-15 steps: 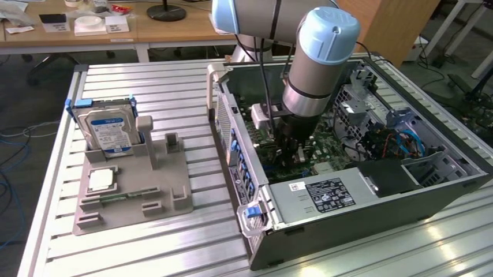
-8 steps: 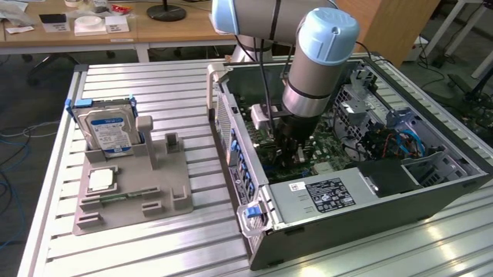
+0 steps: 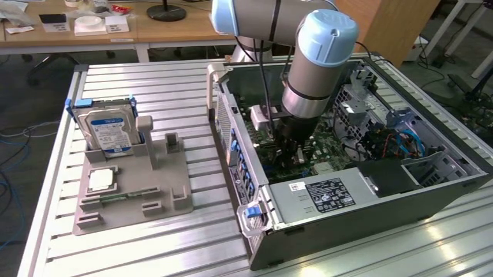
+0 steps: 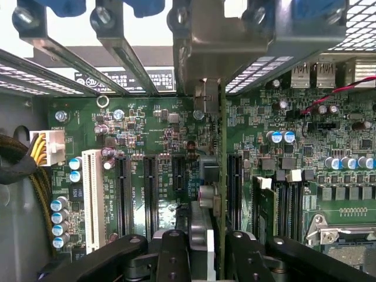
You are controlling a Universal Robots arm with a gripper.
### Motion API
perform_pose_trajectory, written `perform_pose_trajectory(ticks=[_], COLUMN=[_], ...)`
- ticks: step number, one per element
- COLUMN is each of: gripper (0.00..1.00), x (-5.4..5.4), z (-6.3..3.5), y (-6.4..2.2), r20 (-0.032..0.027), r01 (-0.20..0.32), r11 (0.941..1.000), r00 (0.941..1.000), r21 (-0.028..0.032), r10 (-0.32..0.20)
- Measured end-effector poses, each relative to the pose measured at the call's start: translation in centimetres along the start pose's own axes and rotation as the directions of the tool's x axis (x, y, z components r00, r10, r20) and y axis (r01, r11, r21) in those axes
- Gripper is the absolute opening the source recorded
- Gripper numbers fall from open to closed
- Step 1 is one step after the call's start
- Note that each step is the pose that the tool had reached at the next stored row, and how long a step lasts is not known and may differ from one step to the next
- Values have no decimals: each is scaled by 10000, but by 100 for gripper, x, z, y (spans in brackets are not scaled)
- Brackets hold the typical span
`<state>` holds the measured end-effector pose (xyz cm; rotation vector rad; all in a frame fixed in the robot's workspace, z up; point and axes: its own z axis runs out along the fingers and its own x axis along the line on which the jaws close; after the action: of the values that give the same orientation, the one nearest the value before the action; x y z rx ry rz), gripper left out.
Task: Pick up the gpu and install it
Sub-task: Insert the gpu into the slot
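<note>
Your black two-fingered gripper (image 4: 205, 249) is closed on the gpu (image 4: 207, 194), a thin card seen edge-on with a silver metal end bracket, holding it upright over the green motherboard (image 4: 147, 129) among the black expansion slots. Outside, your arm reaches down into the open grey computer case (image 3: 347, 225) on the slatted aluminium table (image 3: 154, 81).

A robot arm (image 3: 312, 69) built of smooth silver-grey metal tubes, each joint capped with a rounded pale blue plastic cover. A black band rings the lower end of the wrist tube. Below it sits a small grey box-shaped module, with a thin dark cable running alongside. The gripper (image 4: 207, 249) is matte black, with thick jointed fingers (image 4: 170, 252) pinned by round black pivots.
</note>
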<state>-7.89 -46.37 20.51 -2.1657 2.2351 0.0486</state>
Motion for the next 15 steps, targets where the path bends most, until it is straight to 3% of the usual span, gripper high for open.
perform_pose_trajectory(ticks=[2,7,15], gripper=[29,35,35], x=[-5,-2,-15], z=[12,-34,-294], y=[-1,3,5], r20=[42,6,7], r01=[-1,1,7], r11=[10000,10000,9999], r00=[10000,10000,10000], r21=[20,35,143], r10=[1,-1,-7])
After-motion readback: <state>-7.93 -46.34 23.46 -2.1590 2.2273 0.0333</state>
